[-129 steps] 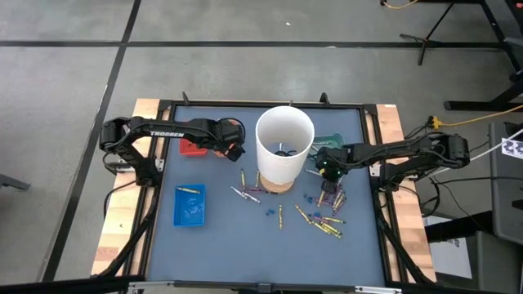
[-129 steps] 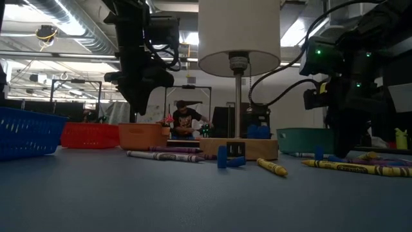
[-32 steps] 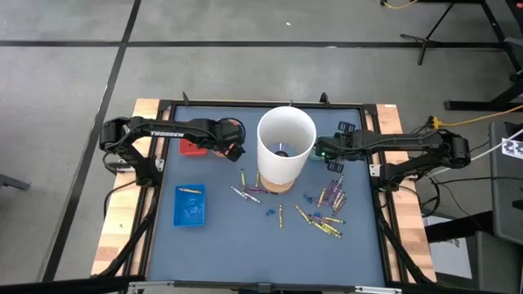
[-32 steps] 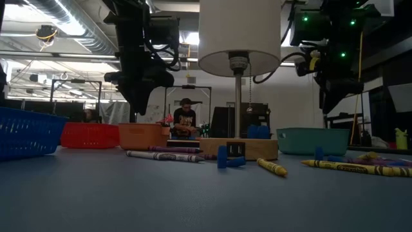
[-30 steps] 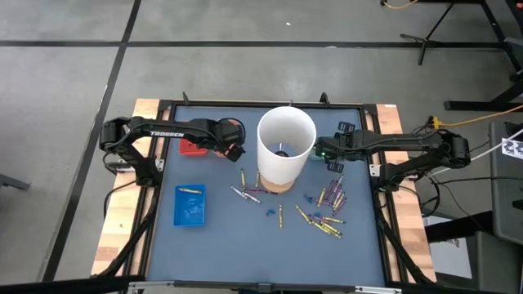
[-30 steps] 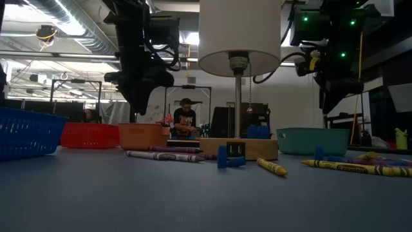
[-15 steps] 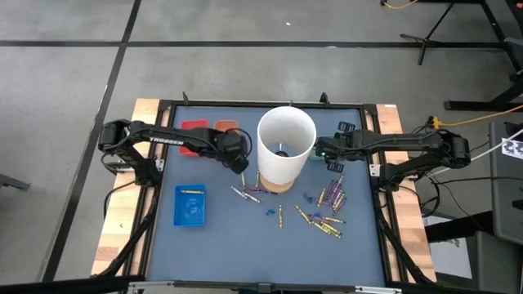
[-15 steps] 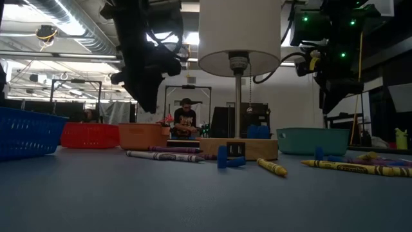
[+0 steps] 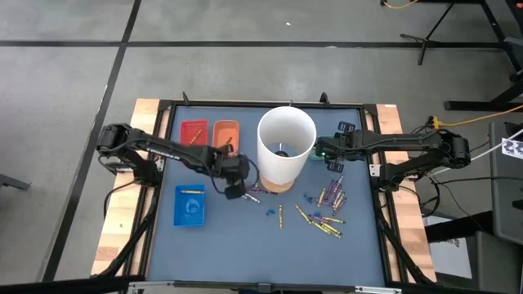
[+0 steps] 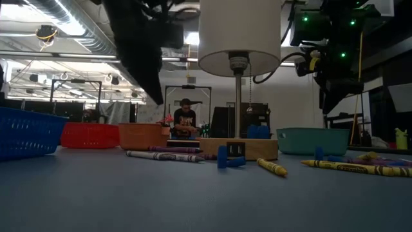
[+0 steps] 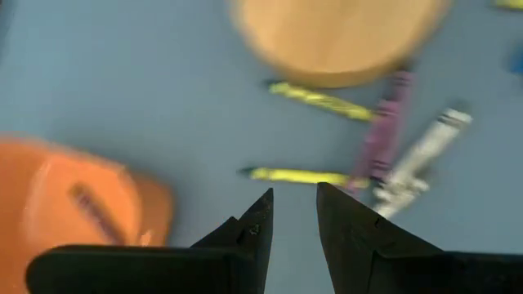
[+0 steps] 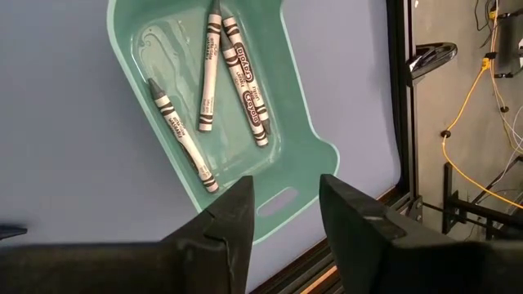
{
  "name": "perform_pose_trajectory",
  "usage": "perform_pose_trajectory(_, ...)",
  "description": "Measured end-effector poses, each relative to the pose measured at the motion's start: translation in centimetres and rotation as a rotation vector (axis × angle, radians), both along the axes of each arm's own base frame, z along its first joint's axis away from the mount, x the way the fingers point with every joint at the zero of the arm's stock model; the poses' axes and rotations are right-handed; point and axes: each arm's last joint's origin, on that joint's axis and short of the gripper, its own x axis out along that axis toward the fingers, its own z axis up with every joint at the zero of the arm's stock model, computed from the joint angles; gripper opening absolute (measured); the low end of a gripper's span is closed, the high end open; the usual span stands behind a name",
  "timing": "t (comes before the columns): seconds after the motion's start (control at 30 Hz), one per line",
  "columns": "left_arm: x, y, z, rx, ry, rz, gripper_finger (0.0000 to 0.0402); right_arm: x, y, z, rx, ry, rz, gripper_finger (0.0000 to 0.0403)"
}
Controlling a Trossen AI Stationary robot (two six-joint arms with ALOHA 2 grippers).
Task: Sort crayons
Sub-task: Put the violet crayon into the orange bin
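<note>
Loose crayons lie flat on the blue mat in two groups: one [image 9: 248, 190] left of the lamp's wooden base [image 9: 274, 185], one [image 9: 327, 211] to its right. My left gripper [image 9: 232, 193] hangs open above the left group. Its wrist view shows a yellow crayon [image 11: 296, 175] just beyond the fingers [image 11: 292, 201], then a purple one [image 11: 382, 135] and a grey one [image 11: 421, 153]. My right gripper [image 12: 284, 188] stands open over the green tray [image 12: 306, 159], which holds at least four grey crayons [image 12: 208, 77]. Neither gripper holds anything.
A tall white lampshade [image 9: 286, 145] stands mid-table and hides part of the green tray from above. Red [image 9: 194, 131] and orange [image 9: 225, 130] trays sit at the far left. A blue tray [image 9: 189, 205] with a yellow crayon sits nearer. Small blue bits [image 9: 307, 198] lie among the crayons.
My left gripper has swung from over the red and orange trays toward the table's near edge and right, to the crayons left of the lamp base, rolling about its own axis on the way. Its fingers have stayed open.
</note>
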Motion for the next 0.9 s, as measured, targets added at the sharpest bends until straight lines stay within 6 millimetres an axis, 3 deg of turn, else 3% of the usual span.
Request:
perform_pose_trajectory(0.27, 1.0, -1.9, -0.3, -0.007, -0.036, -0.235, 0.0081, 0.0, 0.0, 0.0, 0.0, 0.0, 0.0, 0.0138)
perform_pose_trajectory(0.9, 3.2, -2.2, -4.6, 0.008, 0.017, -0.262, 0.0081, 0.1, 0.1, 0.0, 0.027, -0.007, 0.004, 0.0138)
